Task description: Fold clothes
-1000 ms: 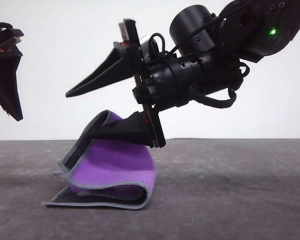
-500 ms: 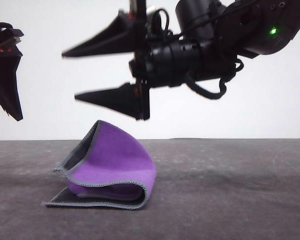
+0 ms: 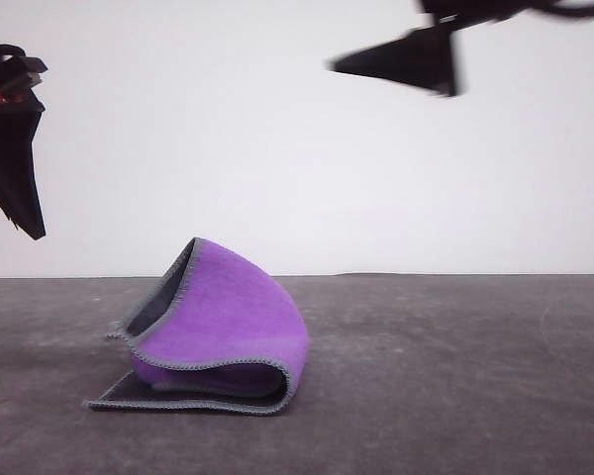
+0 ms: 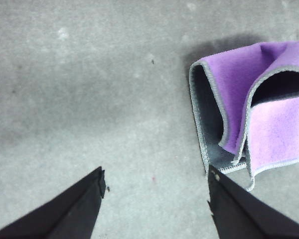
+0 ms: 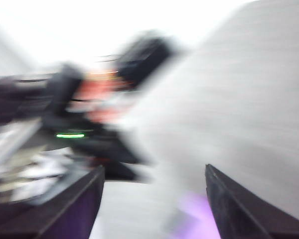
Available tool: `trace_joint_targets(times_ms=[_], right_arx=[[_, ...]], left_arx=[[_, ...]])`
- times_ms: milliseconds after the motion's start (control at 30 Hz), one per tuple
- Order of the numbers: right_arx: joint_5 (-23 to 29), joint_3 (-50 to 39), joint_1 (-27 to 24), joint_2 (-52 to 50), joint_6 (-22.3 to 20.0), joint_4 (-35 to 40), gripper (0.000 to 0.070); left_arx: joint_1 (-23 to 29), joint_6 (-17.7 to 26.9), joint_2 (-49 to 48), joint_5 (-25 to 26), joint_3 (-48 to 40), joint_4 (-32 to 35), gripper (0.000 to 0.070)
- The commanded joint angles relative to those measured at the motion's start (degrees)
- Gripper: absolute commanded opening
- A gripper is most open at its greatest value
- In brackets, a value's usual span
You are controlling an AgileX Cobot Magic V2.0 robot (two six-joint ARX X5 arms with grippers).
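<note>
On the table: the cloth (image 3: 213,332) lies alone on the grey tabletop (image 3: 455,376), touched by neither arm.
Cloth shape: 1 loose fold, purple face out, charcoal face on the bottom layer; the upper flap bulges up instead of lying flat, so I judge the fold unfinished and in need of pressing or a 2nd fold.
Left gripper (image 4: 154,201): hangs above bare tabletop just beside the cloth (image 4: 249,109), jaws apart and empty, well placed to come in on the near edge.
Right gripper (image 5: 154,199): jaws apart with nothing between them; in the front view 1 dark finger (image 3: 401,61) is high above the cloth.
Hard to make out: the right wrist view is smeared by motion, giving a purple patch and a blurred dark arm with a green light.
Cut off: the right arm runs off the top edge in the front view.
</note>
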Motion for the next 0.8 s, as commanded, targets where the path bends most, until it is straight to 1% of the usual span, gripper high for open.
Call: trace_joint_targets(times_ms=[0, 67, 133, 233, 267, 300, 400, 500, 600, 767], right_arx=[[10.46, 0.87, -0.16, -3.32, -13.4, -11.64, 0.0405], [20.61, 0.87, -0.59, -7.55, -17.42, -20.03, 0.0405], [29.4, 0.87, -0.82, -11.52, -19.5, -26.54, 0.0405], [40.37, 0.85, -1.42, -16.8, -20.16, -34.28, 0.0405], [43.53, 0.85, -1.72, -18.47, -20.12, -36.76, 0.0405], [45.46, 0.83, -2.01, -19.82, -20.16, -38.97, 0.0405], [47.69, 0.82, -2.91, -22.91, -19.89, -44.46, 0.0405], [47.45, 0.72, -3.52, -24.37, -19.69, -47.96, 0.0405], [47.01, 0.69, -3.54, -24.3, -19.69, -49.62, 0.0405], [46.93, 0.68, -3.54, -23.71, -19.72, -49.77, 0.0399]], left_arx=[[-0.13, 0.22, 0.46, -0.09, 0.54, 0.47, 0.0396], [-0.13, 0.22, 0.46, -0.09, 0.53, 0.97, 0.0396], [-0.13, 0.23, 0.46, -0.09, 0.54, 1.77, 0.0396], [-0.12, 0.33, 0.46, -0.11, 0.52, 2.57, 0.0396], [-0.11, 0.35, 0.46, -0.11, 0.52, 2.83, 0.0396], [-0.09, 0.33, 0.46, -0.11, 0.52, 3.02, 0.0396], [-0.09, 0.35, 0.46, -0.11, 0.52, 3.22, 0.0396], [-0.09, 0.35, 0.46, -0.09, 0.52, 3.33, 0.0396], [-0.09, 0.31, 0.46, -0.09, 0.52, 3.3, 0.0395], [-0.09, 0.23, 0.46, -0.09, 0.52, 3.21, 0.0388]])
